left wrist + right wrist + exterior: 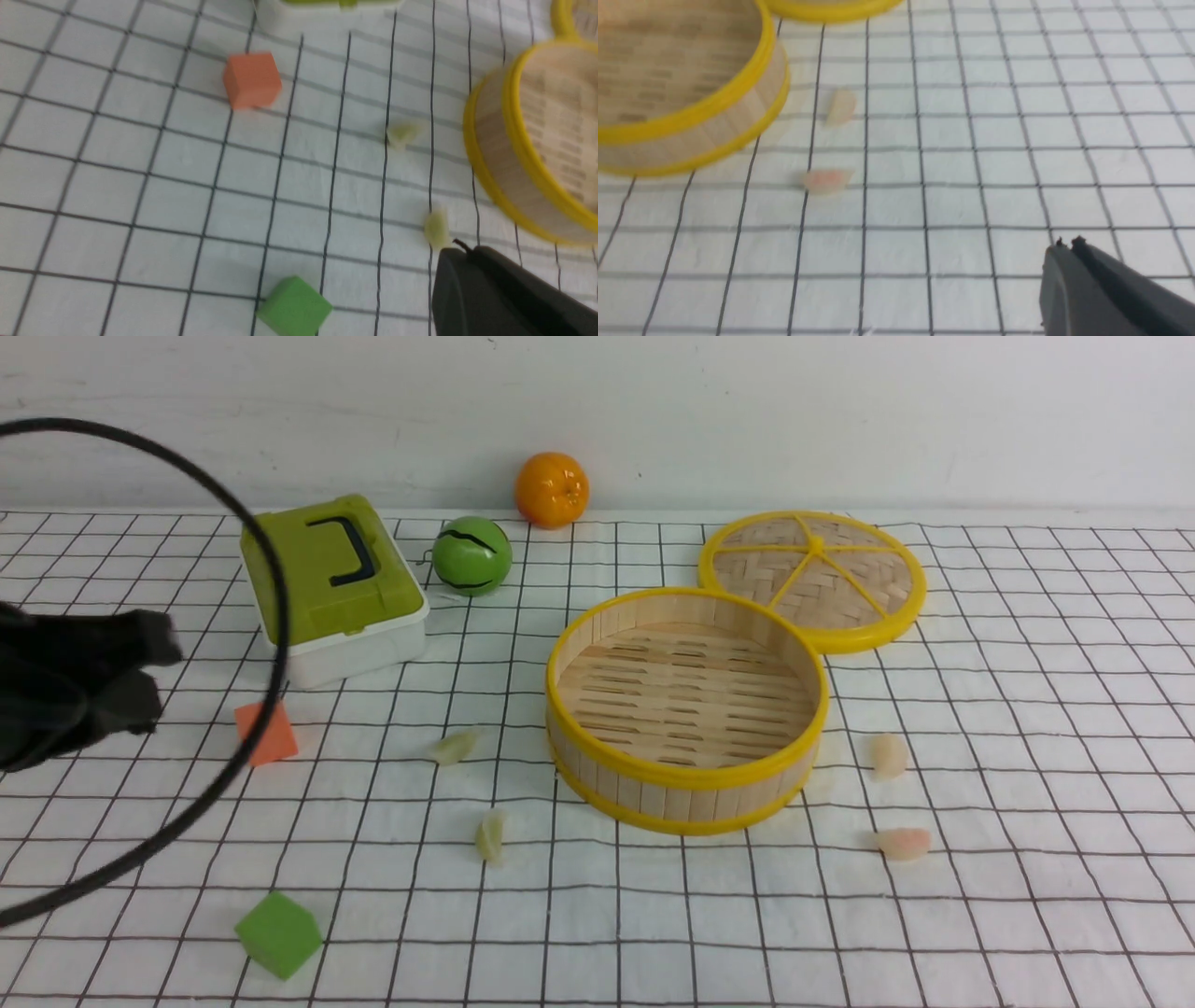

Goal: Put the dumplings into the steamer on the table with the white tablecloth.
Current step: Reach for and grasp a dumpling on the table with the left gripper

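Dumplings point(491, 835) | front: four on white tablecloth point(1027, 709), green pair point(455, 747) left of steamer point(686, 777), pink pair point(889, 756) right | left wrist: left gripper point(461, 249) jaws together, green dumpling point(437, 228) just beside tip, this arm judged nearer | right wrist: right gripper point(1066, 245) jaws together, pink pair well apart

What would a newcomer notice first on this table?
The empty bamboo steamer with yellow rims stands mid-table, its woven lid lying flat behind it to the right. A bright orange sits at the far back, and four dumplings lie on the cloth, two on each side of the steamer.
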### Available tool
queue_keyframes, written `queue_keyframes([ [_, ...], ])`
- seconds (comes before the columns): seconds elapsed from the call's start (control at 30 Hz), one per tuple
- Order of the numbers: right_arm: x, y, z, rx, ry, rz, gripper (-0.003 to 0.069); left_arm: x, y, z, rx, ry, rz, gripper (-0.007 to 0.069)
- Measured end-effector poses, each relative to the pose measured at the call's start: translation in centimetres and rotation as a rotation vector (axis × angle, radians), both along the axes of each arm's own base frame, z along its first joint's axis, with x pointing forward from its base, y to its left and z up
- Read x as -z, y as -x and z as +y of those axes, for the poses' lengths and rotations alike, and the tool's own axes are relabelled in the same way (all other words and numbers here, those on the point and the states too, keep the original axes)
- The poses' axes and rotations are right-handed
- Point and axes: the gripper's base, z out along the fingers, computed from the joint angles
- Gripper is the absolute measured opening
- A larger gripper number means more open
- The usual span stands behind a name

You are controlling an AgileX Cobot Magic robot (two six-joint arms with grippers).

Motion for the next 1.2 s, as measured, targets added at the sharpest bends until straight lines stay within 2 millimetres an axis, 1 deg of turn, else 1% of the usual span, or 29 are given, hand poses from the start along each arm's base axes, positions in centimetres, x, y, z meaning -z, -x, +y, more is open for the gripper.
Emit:
queue_keyframes([
  [0.03,0.1,-0.1,0.1,-0.013,0.001,0.008,-0.0004,-0.2,-0.2,-0.1,0.009,0.001,0.001,-0.0013],
  [0.07,0.6,-0.7,1.0,-0.090,0.000,0.069,-0.0004,0.2,-1.6,-0.9,0.073,0.006,0.046,-0.0013],
  [0.17,1.5,-1.6,2.5,-0.214,-0.005,0.138,-0.0004,1.0,-4.3,-3.0,0.197,-0.014,0.084,-0.0013],
  [0.23,2.3,-2.2,3.8,-0.316,-0.023,0.180,-0.0004,1.8,-6.4,-5.0,0.281,-0.047,0.117,-0.0013],
  [0.27,2.4,-2.3,3.9,-0.316,-0.023,0.185,-0.0004,1.8,-6.4,-5.2,0.287,-0.051,0.120,-0.0013],
  [0.3,2.8,-2.6,4.8,-0.385,-0.040,0.208,-0.0004,2.6,-8.2,-6.6,0.337,-0.094,0.155,-0.0013],
  [0.43,3.0,-3.4,6.2,-0.488,-0.084,0.253,-0.0004,4.6,-12.0,-9.0,0.431,-0.246,0.229,0.0003],
  [0.5,2.9,-3.6,6.6,-0.522,-0.103,0.257,-0.0004,5.8,-14.0,-9.9,0.458,-0.312,0.244,0.0050],
  [0.53,2.9,-3.6,6.6,-0.528,-0.105,0.256,-0.0004,6.3,-14.3,-10.0,0.463,-0.314,0.254,0.0057],
  [0.57,2.8,-3.6,6.8,-0.551,-0.109,0.255,-0.0002,7.1,-15.9,-10.4,0.483,-0.364,0.248,0.0120],
  [0.6,2.8,-3.6,6.8,-0.559,-0.109,0.253,-0.0001,7.5,-16.5,-10.5,0.490,-0.380,0.249,0.0145],
  [0.63,2.8,-3.6,6.9,-0.567,-0.108,0.251,-0.0001,8.1,-17.2,-10.6,0.502,-0.405,0.248,0.0186],
  [0.7,2.8,-3.5,6.9,-0.575,-0.105,0.250,0.0000,9.8,-19.3,-11.2,0.523,-0.448,0.248,0.0282],
  [0.77,2.8,-3.5,6.9,-0.576,-0.105,0.249,0.0000,10.4,-20.1,-11.4,0.527,-0.458,0.247,0.0314],
  [0.8,2.8,-3.6,6.9,-0.574,-0.112,0.250,0.0002,11.4,-21.0,-11.6,0.531,-0.466,0.254,0.0349],
  [0.87,2.7,-3.6,6.9,-0.575,-0.110,0.247,0.0003,11.9,-21.5,-11.8,0.533,-0.467,0.265,0.0360],
  [0.93,2.7,-3.7,6.9,-0.571,-0.108,0.237,0.0004,13.1,-22.2,-12.0,0.540,-0.472,0.296,0.0361],
  [0.97,2.7,-3.7,6.9,-0.569,-0.107,0.234,0.0006,13.9,-22.5,-12.1,0.543,-0.476,0.316,0.0346],
  [1.0,2.7,-3.7,6.9,-0.568,-0.107,0.232,0.0006,14.0,-22.5,-12.1,0.544,-0.476,0.321,0.0342],
  [1.07,2.7,-3.8,6.9,-0.566,-0.106,0.229,0.0008,15.2,-22.5,-12.0,0.551,-0.486,0.367,0.0274],
  [1.1,2.7,-3.8,6.9,-0.566,-0.106,0.229,0.0008,15.3,-22.5,-12.0,0.548,-0.486,0.372,0.0260],
  [1.13,2.7,-3.8,6.9,-0.565,-0.106,0.228,0.0009,15.3,-22.5,-12.0,0.534,-0.477,0.384,0.0214],
  [1.17,2.7,-3.8,6.9,-0.565,-0.106,0.228,0.0010,15.3,-22.5,-12.0,0.523,-0.473,0.393,0.0199],
  [1.2,2.7,-3.8,6.9,-0.565,-0.105,0.227,0.0011,15.3,-22.4,-12.0,0.499,-0.461,0.410,0.0200],
])
